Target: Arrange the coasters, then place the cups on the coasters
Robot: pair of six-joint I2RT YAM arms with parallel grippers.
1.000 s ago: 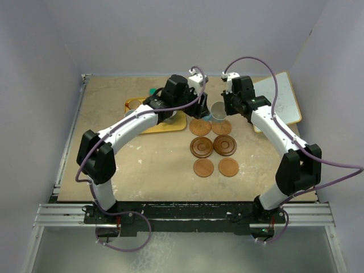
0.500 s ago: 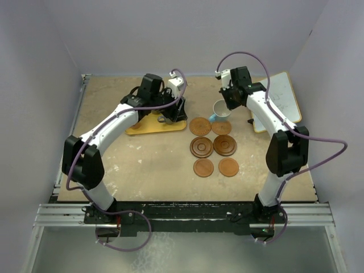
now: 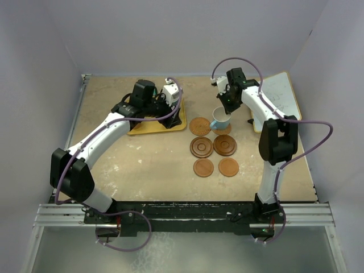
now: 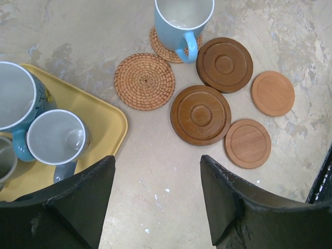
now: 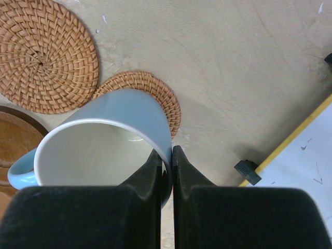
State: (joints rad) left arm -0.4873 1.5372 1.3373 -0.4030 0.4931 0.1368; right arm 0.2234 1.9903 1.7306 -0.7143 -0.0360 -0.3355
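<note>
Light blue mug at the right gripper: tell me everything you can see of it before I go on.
The light blue mug looks like glossy ceramic, pale inside and empty, with one loop handle turned toward the nearer ringed wooden coaster. It sits roughly upright over a woven coaster and covers part of it; I cannot tell whether it rests fully on it. The right gripper pinches the rim wall, jaws shut on it, one inside and one outside. Nothing else touches it.

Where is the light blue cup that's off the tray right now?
Top view, right of centre: the light blue cup is over the far-right woven coaster, its rim pinched by the right tool.
</note>
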